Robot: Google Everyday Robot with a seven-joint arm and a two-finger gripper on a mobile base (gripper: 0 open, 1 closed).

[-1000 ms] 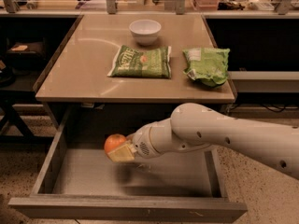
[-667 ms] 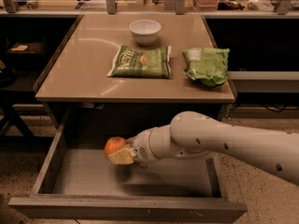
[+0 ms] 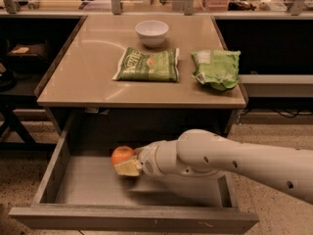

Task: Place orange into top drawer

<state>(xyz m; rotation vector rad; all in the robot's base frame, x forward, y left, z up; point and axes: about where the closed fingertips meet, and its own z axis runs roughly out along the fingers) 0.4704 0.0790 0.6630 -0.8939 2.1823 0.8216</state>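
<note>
The orange [image 3: 122,155] is a small round orange fruit held in my gripper [image 3: 126,163] inside the open top drawer [image 3: 93,187], near its middle and a little above the flat bottom. My gripper's pale fingers [image 3: 128,168] are shut on the orange, one under it. My white arm [image 3: 230,163] reaches in from the right over the drawer's right side. The drawer is pulled far out below the table, with its front panel [image 3: 132,220] closest to the camera.
On the tan table [image 3: 88,77] stand a white bowl [image 3: 152,32] at the back, a flat green chip bag [image 3: 148,64] in the middle and a crumpled green bag [image 3: 216,68] at the right. Dark shelving stands on both sides.
My gripper with the orange has moved slightly down in the drawer. The orange stays held.
</note>
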